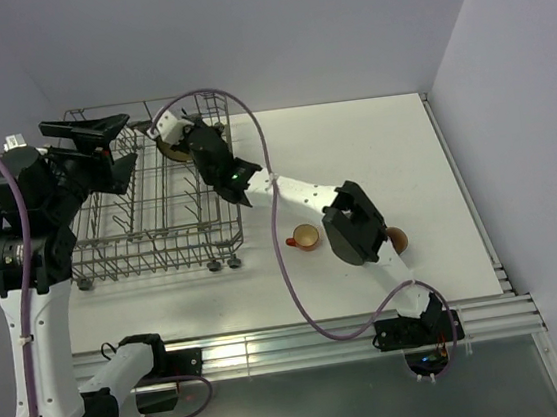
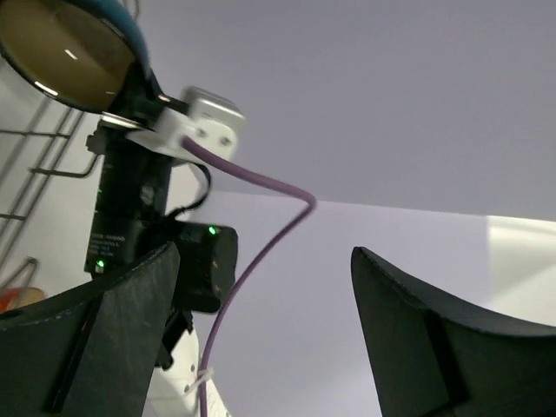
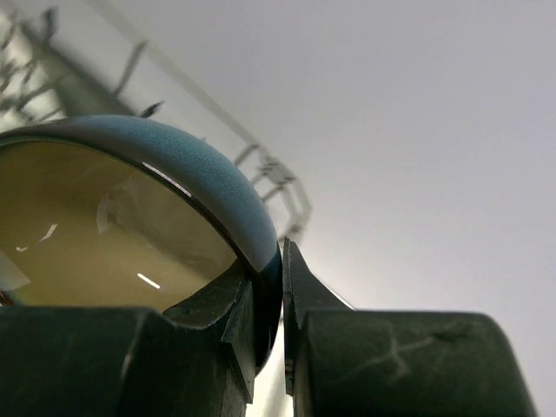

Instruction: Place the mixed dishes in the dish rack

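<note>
The grey wire dish rack (image 1: 162,244) stands at the table's back left. My right gripper (image 1: 191,146) reaches over its back right corner, shut on the rim of the blue bowl (image 1: 172,152) with the tan inside. The right wrist view shows the bowl (image 3: 130,217) tilted on edge, its rim pinched in the gripper (image 3: 282,295), rack wires (image 3: 278,174) behind. My left gripper (image 1: 130,138) hovers open above the rack's back left, nothing between its fingers (image 2: 434,339); from there the bowl (image 2: 69,52) shows at top left. A small orange-red cup (image 1: 304,237) stands on the table right of the rack.
A small brown cup (image 1: 396,240) sits half hidden behind my right arm's elbow (image 1: 353,222). A purple cable (image 1: 280,238) loops from the right arm across the table. The white table (image 1: 393,155) meets walls at the back and right.
</note>
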`<action>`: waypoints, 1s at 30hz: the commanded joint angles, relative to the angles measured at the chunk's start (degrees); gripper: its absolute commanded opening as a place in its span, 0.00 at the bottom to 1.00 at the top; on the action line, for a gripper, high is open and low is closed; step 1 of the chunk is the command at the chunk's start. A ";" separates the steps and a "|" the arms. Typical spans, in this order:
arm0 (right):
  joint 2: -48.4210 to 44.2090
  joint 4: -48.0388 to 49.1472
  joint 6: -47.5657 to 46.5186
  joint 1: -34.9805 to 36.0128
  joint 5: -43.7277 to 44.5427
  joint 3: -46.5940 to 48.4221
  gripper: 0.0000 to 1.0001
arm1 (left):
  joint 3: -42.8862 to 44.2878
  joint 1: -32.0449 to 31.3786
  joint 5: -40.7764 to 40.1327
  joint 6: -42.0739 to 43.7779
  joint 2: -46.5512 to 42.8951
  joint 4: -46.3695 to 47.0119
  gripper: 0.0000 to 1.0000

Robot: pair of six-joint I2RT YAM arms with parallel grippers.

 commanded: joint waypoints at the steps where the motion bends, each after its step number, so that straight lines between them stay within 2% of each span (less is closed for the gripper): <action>1: -14.06 12.73 6.57 -0.92 6.51 -1.90 0.00 | -4.46 -0.05 3.42 -8.91 -2.09 7.02 0.86; 3: -19.07 14.22 8.25 -0.75 7.92 -7.26 0.00 | -10.52 -0.13 3.86 -13.94 -4.55 12.26 0.84; 6: -25.40 17.64 10.10 -0.05 8.36 -14.12 0.00 | -14.84 -0.83 2.81 -22.20 -5.79 14.06 0.80; 13: -33.49 23.10 8.17 3.47 7.92 -21.95 0.00 | -9.40 -3.38 1.05 -29.59 -0.79 15.54 0.79; 19: -36.58 26.01 7.12 6.55 7.66 -26.43 0.00 | -9.83 -6.98 -2.63 -36.98 0.54 18.01 0.74; 30: -38.07 31.81 6.93 8.04 5.73 -31.00 0.00 | -9.04 -9.80 -5.36 -40.77 3.00 19.68 0.70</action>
